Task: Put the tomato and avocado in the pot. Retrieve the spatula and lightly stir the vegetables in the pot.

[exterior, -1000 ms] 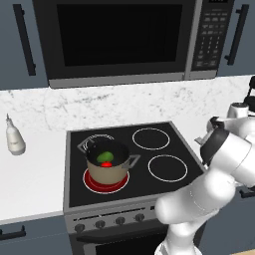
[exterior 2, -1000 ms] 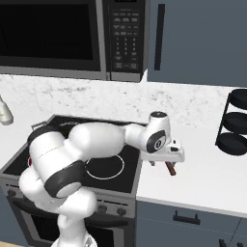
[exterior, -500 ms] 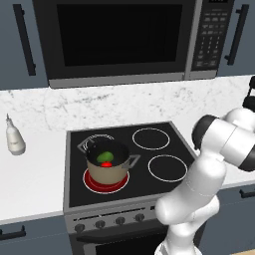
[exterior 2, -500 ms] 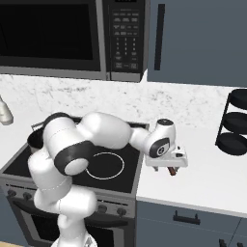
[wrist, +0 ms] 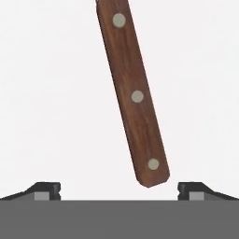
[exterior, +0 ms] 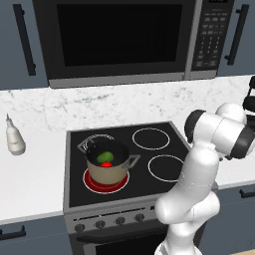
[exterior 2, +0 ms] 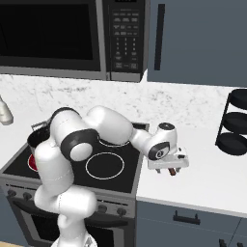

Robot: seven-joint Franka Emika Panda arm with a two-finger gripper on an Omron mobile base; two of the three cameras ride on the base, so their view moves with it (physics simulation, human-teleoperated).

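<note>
While the tomato [exterior: 106, 164] and avocado [exterior: 104, 156] sat in the pot [exterior: 106, 167] at left of centre, the gripper [wrist: 119, 189] hung wide open and empty over the spatula [wrist: 132, 93], whose handle ran up-frame from between the fingertips [wrist: 46, 189], its end nearest them.

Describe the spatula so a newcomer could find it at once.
Start at the stove and move to the white counter on its right. The spatula lies flat there under the open gripper. Its reddish-brown wooden handle carries three pale rivets, unlike anything nearby.
</note>
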